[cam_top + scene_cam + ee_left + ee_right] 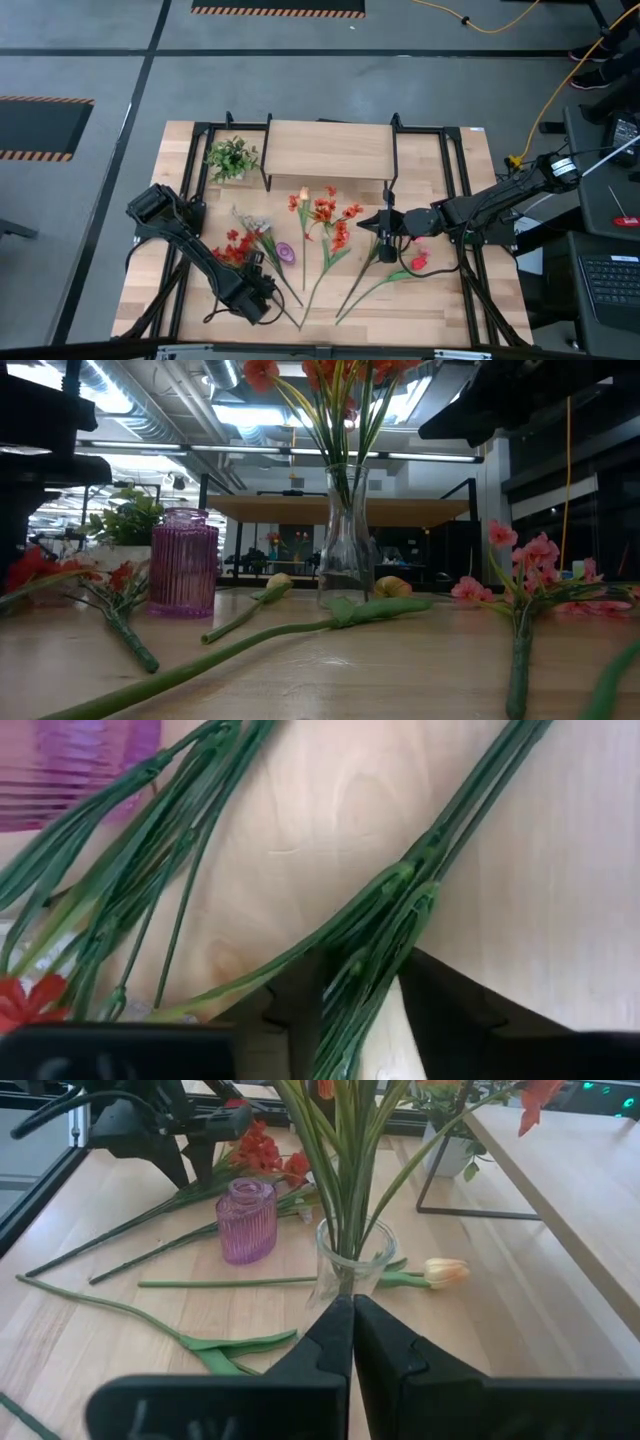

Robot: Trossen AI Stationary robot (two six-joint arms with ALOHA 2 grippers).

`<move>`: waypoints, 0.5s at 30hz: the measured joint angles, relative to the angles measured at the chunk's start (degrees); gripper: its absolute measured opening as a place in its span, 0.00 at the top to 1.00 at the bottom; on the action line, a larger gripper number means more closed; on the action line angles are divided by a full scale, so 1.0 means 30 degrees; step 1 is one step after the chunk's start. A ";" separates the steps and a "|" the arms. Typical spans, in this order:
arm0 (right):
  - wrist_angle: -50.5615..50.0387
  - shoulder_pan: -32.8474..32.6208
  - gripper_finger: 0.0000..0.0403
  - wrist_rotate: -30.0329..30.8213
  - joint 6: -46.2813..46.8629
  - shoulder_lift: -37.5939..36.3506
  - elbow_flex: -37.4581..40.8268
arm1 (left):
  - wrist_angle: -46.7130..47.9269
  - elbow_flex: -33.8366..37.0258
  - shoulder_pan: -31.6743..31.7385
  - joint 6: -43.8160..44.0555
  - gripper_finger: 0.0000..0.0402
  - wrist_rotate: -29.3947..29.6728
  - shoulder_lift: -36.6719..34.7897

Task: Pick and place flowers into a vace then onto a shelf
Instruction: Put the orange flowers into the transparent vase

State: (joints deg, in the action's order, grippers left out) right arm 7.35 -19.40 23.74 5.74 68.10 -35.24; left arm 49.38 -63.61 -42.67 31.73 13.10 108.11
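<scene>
A clear glass vase [350, 1260] [346, 550] stands mid-table with several red-bloomed flowers [325, 212] in it. More flowers lie flat on the wood: a red spray [236, 247], a pink spray [530, 560] [418, 260], an orange tulip [445, 1270] and long loose stems [230, 1345]. The shelf [325, 148] stands at the far edge. My left gripper [365, 965] [266, 292] is low at the near left, closing around a bundle of green stems. My right gripper [353, 1308] [368, 224] is shut and hovers just right of the clear vase, touching nothing. My left gripper is closing on a branching bundle of green flower stems [375, 945] between its two fingers, which come from above, pointing down, and lie across the bundle. The stems run on along the tabletop beyond the fingers; whether any part is lifted I cannot tell.
A purple ribbed vase [247, 1220] [184, 560] stands left of the clear one, close to the red spray. A small all-green potted plant [232, 158] sits beside the shelf's left end. Black frame rails [452, 190] run along the table sides.
</scene>
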 joint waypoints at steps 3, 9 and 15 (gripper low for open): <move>-0.0002 0.0000 0.96 -0.0006 0.0000 0.0000 0.0000 | -0.0034 -0.0095 -0.0257 -0.0265 0.82 0.0086 0.0041; -0.0014 -0.0007 0.96 -0.0006 0.0007 0.0000 0.0000 | 0.0396 -0.0620 -0.0820 -0.0057 0.97 0.1053 0.0096; -0.0014 -0.0007 0.96 -0.0006 0.0014 0.0000 -0.0002 | 0.1652 -0.1382 -0.1217 0.0168 0.98 0.2072 0.0232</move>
State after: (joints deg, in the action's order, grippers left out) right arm 7.31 -19.42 23.73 5.78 68.10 -35.25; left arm 54.34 -67.76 -46.32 32.23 19.31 108.81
